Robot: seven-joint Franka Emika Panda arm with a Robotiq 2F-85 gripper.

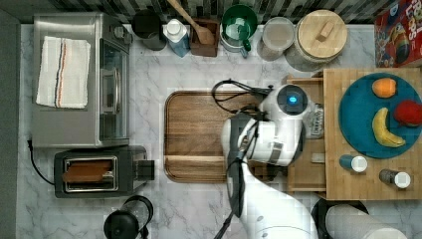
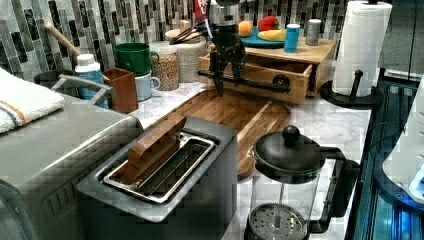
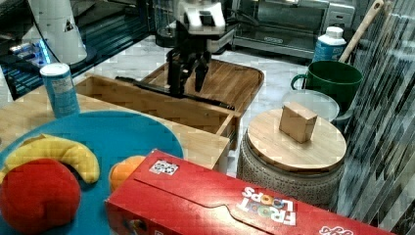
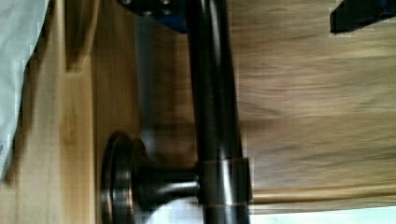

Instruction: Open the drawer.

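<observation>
The light wooden drawer (image 3: 147, 100) sits under a bamboo stand and is pulled partway out, so its inside shows in the right view. A long thin black bar handle (image 2: 260, 85) runs across its front panel (image 2: 265, 74). My gripper (image 3: 186, 81) points down at the handle, its fingers (image 3: 173, 73) spread on either side of the bar. In the wrist view the handle (image 4: 215, 116) runs between the two fingertips, which stand well apart, and one round mount is visible. In the top view the arm's wrist (image 1: 291, 102) covers the gripper above the drawer (image 1: 306, 174).
A darker brown tray (image 1: 194, 134) lies in front of the drawer. On the stand are a teal plate (image 1: 358, 124) of fruit and two shakers (image 1: 353, 163). Jars, mugs and a cereal box (image 1: 398, 35) line the back; toaster (image 1: 97, 172), toaster oven (image 1: 74, 79) and French press (image 2: 285, 185) stand beyond the tray.
</observation>
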